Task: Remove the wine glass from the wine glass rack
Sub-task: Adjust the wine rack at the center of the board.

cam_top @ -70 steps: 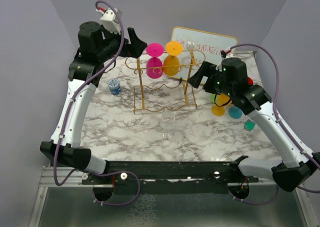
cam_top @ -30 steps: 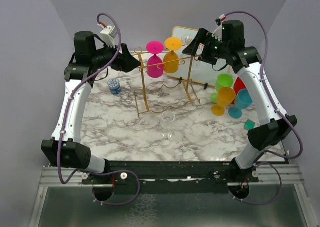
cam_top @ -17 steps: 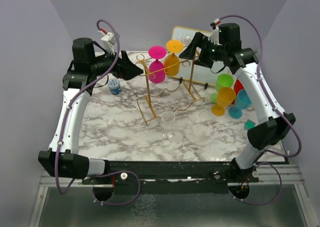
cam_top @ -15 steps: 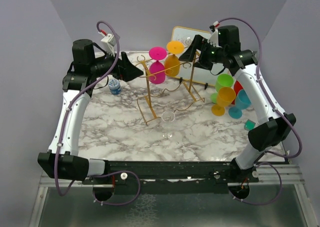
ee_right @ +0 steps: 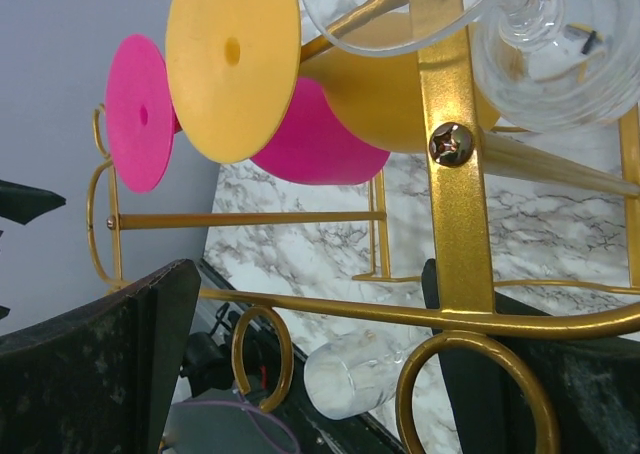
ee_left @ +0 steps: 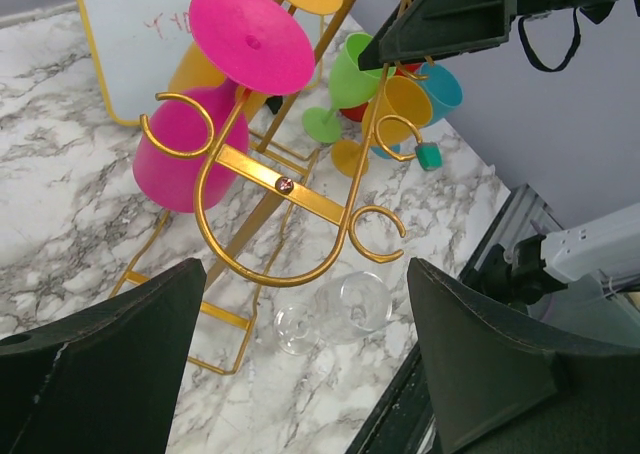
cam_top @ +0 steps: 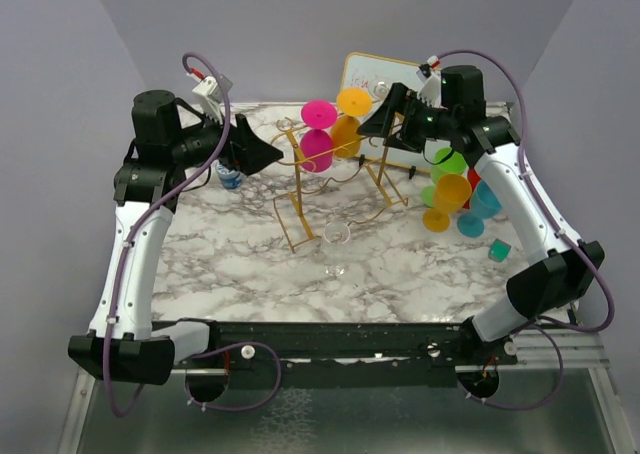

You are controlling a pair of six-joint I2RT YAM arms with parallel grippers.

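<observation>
**A:** What hangs on the wine glass rack [ee_left: 290, 186]?

**B:** Three glasses, each with the foot up. There is a pink wine glass [ee_left: 247, 39], an orange wine glass [ee_right: 232, 59] beside it, and a clear wine glass [ee_right: 560, 54] at the end toward the right gripper [cam_top: 368, 122]. The rack leans a little and is on the far half of the table [cam_top: 230, 244].

**A:** And the jaws?

**B:** Both are wide open. The left gripper [cam_top: 270, 154] is just beside the curled end of the rack, with nothing in its grasp. The right one has a gold bar of the rack running across between its fingers. I cannot tell if they touch it.

**A:** Is there room to move?

**B:** In front of the rack is bare marble up to the near edge. A second clear glass [ee_left: 345, 309] stands there on its foot. Near the right edge, coloured cups [cam_top: 450, 189] stand close together.

**A:** Any writing?

**B:** There are red marks on the whiteboard [ee_left: 120, 44] behind the rack, but I cannot read them.
</observation>
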